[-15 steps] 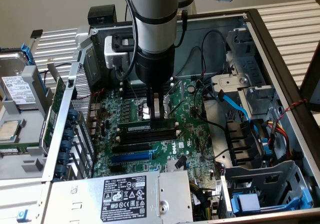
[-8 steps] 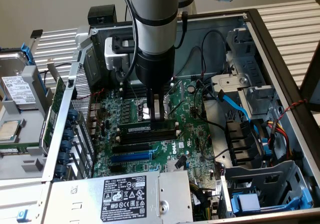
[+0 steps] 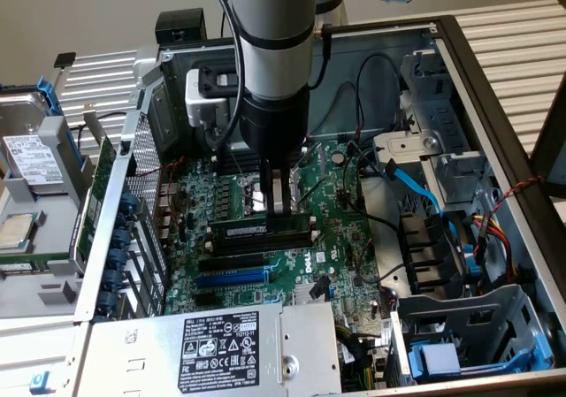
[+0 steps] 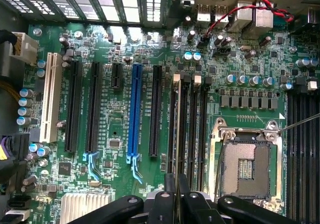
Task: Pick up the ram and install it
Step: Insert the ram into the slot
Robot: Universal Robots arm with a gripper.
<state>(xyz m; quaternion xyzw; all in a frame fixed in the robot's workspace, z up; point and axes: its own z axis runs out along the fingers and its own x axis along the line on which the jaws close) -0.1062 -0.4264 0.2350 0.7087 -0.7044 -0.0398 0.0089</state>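
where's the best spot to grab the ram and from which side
Take the ram by its upper long edge near mid-length, pinching across its two flat faces and coming straight down from above. It stands on edge along the black memory slots, so only that top edge is free. The gripper is shut on that edge.

A plain beige wall point(image 3: 88, 8) is seen at the back, evenly lit. A white ribbed table point(image 3: 517, 39) is seen at the exterior view's right and upper left.
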